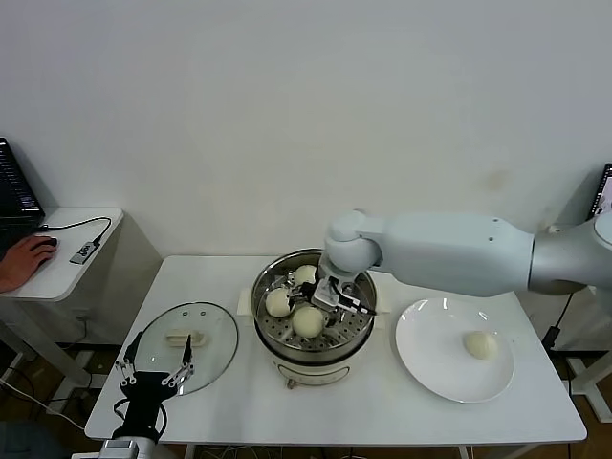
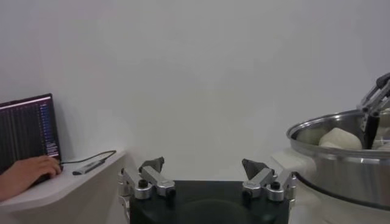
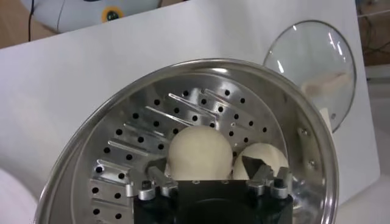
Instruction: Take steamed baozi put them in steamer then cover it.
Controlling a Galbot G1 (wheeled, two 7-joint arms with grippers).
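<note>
Loading the third bun: three baozi are sitting in the steamer [image 1: 314, 316], one is waiting on the plate [image 1: 455, 349], and the glass lid [image 1: 187, 335] is lying off.

Reaching into the pot, the right tool [image 1: 330, 295] is hanging with its fingers spread around a cream bun [image 3: 200, 152], apparently letting it go onto the perforated tray. The last baozi [image 1: 479, 344] is lying at the steamer's three o'clock, well apart. The left tool [image 1: 153, 376], also spread, is idling at the tabletop's near edge, beside the lid at nine o'clock.
</note>
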